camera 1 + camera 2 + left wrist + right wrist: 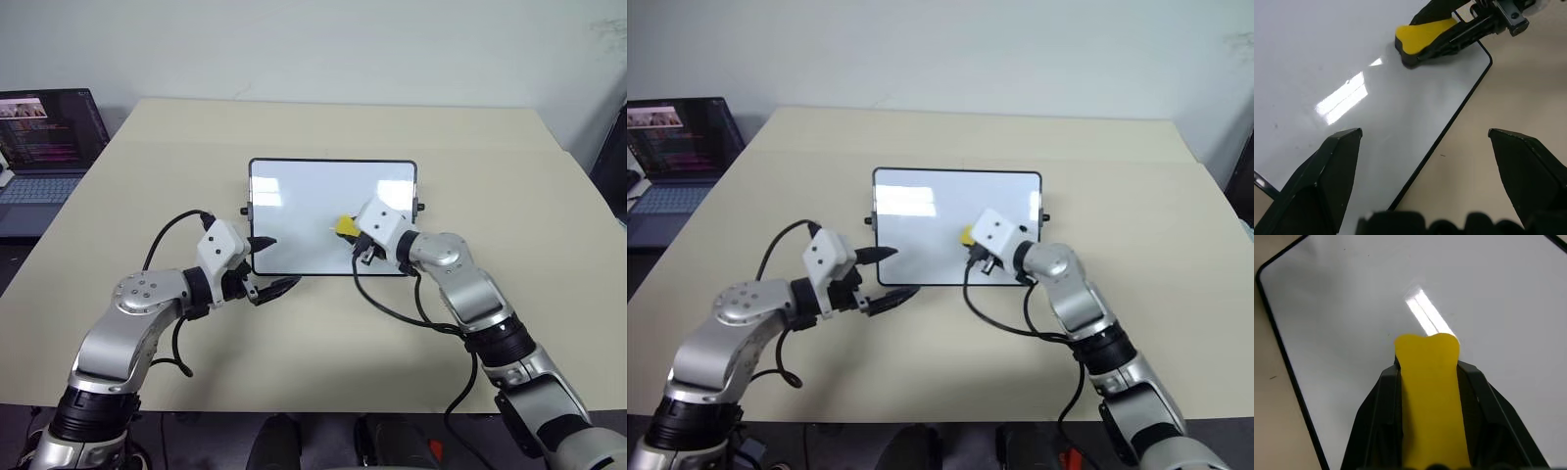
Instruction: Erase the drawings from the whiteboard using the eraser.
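Beige table carries the whiteboard; right gripper clamps the eraser, left gripper gapes. Unbraced, the board could slide.

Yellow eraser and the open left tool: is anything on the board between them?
Nothing. In the left wrist view, bare shiny whiteboard stretches between the eraser and the left tool.
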Tool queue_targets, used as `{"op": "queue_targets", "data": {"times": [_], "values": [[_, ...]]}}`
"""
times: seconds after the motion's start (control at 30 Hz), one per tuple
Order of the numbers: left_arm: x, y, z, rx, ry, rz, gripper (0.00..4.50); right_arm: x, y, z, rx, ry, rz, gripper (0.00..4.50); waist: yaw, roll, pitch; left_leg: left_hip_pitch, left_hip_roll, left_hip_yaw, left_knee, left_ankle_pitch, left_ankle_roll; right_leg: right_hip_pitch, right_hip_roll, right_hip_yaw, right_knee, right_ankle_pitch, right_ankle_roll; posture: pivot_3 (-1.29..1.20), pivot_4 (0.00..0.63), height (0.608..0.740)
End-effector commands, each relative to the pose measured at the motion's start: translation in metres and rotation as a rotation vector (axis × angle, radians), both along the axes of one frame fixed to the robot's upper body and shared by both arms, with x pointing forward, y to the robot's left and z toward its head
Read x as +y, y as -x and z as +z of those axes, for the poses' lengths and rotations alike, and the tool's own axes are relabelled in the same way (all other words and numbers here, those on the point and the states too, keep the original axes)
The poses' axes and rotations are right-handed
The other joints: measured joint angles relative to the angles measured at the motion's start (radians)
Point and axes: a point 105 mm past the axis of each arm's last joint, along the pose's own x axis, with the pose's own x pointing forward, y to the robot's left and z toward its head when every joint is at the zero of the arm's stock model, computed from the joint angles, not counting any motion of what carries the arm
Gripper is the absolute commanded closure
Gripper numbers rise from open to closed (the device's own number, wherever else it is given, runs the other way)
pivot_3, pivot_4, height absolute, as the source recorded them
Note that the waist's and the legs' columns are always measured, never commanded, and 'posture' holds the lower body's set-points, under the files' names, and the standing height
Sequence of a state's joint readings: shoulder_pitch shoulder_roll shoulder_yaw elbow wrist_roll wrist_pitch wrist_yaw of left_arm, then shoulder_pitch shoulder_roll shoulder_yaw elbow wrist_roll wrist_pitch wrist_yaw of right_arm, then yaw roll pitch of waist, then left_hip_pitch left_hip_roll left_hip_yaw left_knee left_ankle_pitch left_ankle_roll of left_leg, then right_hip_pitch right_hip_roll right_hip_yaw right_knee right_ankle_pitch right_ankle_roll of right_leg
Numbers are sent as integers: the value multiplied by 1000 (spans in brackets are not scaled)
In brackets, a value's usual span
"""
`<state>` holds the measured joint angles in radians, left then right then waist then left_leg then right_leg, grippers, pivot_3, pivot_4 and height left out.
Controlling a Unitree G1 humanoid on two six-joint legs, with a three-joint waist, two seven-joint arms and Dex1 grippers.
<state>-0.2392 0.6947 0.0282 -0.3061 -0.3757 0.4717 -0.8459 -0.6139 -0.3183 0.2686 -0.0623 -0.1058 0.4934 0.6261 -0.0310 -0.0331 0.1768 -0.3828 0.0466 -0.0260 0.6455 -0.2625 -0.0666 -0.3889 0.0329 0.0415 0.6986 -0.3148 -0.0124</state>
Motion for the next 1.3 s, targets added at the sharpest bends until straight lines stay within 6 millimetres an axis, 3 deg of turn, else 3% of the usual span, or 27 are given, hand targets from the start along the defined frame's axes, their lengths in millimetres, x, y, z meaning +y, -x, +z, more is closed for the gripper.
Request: {"op": "queue_targets", "data": {"times": [0.03,0.1,0.27,0.43,0.57,0.83,1.07,1.17,1.3], "values": [[-7,0,11,-42,12,-48,0,-8,18,46,-95,-152,7,3326,0,0,0,-1,0,0,0,0,0,0,0,0,0,0,0,0,150,740],[-11,-1,11,-42,3,-76,0,-21,30,43,-99,-137,-11,3326,1,0,0,-1,0,0,-1,0,0,-1,0,0,-1,0,0,0,150,740],[-21,-3,11,-42,-4,-144,0,-46,53,13,-6,-105,-95,3326,3,0,0,-3,-1,0,-1,0,0,-1,0,0,-3,-1,1,0,150,740],[-30,-6,21,-58,10,-208,0,-59,71,-13,84,-109,-161,3326,-2,0,0,-2,-1,1,0,0,0,-1,0,0,-1,-1,1,0,150,740],[-32,-11,23,-60,1,-233,0,-63,78,-21,110,-136,-207,3326,-4,0,0,-1,-1,1,0,0,0,-1,2,1,-1,-1,2,0,150,740],[-34,-17,20,-60,-2,-243,0,-72,57,1,-39,-210,-348,3326,-2,0,0,-1,-1,1,0,0,0,-1,1,2,-1,-3,4,0,150,740],[-35,-14,18,-56,5,-242,0,-65,17,17,-152,-183,-411,3326,-3,0,0,-1,-1,3,0,0,0,-1,2,1,-1,-1,1,0,150,740],[-35,-13,18,-55,4,-241,0,-61,9,16,-163,-159,-406,3326,-1,0,0,-2,-1,3,-1,0,0,-1,2,0,-2,-1,1,0,150,740],[-36,-11,18,-56,5,-240,0,-55,3,1,-102,-96,-379,3326,-1,0,0,-3,-1,2,0,0,0,-1,1,1,-2,-1,1,0,150,740]]}}
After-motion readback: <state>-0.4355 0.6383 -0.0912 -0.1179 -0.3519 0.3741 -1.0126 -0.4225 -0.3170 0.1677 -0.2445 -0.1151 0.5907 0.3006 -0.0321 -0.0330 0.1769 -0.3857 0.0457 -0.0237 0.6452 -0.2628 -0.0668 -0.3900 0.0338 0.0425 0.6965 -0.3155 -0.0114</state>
